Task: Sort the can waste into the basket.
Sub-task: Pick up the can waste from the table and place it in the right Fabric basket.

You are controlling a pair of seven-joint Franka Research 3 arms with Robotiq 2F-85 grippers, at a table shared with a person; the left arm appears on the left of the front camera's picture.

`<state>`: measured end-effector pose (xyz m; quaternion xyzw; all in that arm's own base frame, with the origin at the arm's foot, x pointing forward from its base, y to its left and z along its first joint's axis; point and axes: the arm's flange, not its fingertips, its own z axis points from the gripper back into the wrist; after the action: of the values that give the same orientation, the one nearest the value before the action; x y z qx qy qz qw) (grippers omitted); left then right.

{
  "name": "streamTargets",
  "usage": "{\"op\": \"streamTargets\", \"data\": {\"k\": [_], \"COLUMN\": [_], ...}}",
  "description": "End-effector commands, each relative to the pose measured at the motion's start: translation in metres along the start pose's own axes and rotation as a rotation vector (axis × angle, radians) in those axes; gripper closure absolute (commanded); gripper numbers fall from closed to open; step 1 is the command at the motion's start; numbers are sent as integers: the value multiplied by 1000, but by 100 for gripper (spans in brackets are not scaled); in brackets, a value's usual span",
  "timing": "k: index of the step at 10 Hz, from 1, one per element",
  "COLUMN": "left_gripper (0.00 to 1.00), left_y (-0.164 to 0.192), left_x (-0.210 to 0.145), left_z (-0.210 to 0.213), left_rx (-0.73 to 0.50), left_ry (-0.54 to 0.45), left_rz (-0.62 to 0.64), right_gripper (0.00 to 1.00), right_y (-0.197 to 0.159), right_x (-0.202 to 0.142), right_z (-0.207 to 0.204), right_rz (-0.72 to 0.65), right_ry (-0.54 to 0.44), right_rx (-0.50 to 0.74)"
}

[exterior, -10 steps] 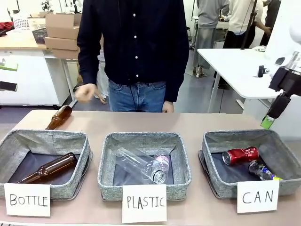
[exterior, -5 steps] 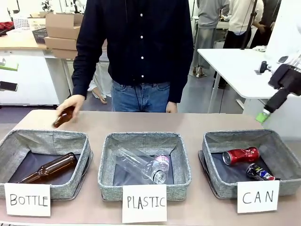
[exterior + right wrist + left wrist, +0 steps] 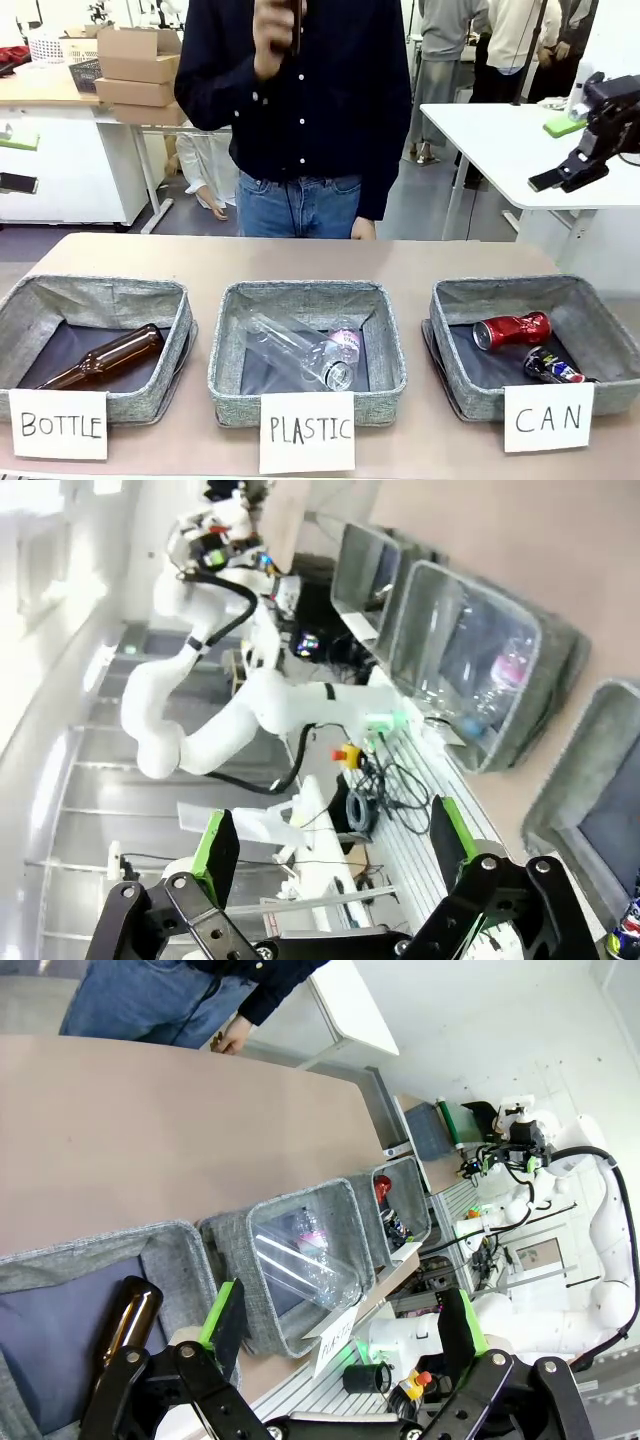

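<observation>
Front view, 2 metal cans (image 3: 512, 330), woven-fabric basket (image 3: 450, 375)

1. Front view: fixed, low at the near edge of the tan counter (image 3: 300, 260), facing across it.
2. Left wrist view: rolled sideways, high above the counter (image 3: 150, 1130).
3. Right wrist view: rolled, raised, facing the robot's side.
4. All three share the middle grey woven-fabric basket holding clear plastic bottles (image 3: 306, 300) (image 3: 225, 1245) (image 3: 520, 695).

Three baskets sit in a row along the near edge of the table (image 3: 300, 255). The left basket (image 3: 95, 300) holds a bottle (image 3: 105, 357). The middle basket (image 3: 305, 300) holds plastic bottles (image 3: 300, 350). In the right basket (image 3: 530, 295), one can (image 3: 511, 329) lies farther back, the other can (image 3: 552, 367) nearer and to its right. A person (image 3: 300, 100) stands behind the table's far edge.
</observation>
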<state>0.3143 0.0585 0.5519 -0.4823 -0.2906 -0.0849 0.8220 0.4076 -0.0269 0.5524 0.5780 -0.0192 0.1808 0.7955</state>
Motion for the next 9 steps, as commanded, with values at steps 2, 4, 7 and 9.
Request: {"op": "streamTargets", "data": {"k": [2, 4, 7, 9], "left_gripper": [0, 0, 0, 0], "left_y": [-1, -1, -1, -1], "left_x": [0, 0, 0, 0], "left_z": [1, 1, 1, 1], "left_rx": [-8, -8, -8, -8], "left_ry": [5, 5, 5, 5], "left_rz": [-14, -14, -14, -14], "right_gripper": [0, 0, 0, 0], "right_y": [0, 0, 0, 0], "right_x": [-2, -2, -2, -2], "right_z": [-12, -12, -12, -12], "right_rz": [82, 82, 82, 82], "right_ry": [82, 82, 82, 82], "right_rx": [-126, -126, -126, -126]}}
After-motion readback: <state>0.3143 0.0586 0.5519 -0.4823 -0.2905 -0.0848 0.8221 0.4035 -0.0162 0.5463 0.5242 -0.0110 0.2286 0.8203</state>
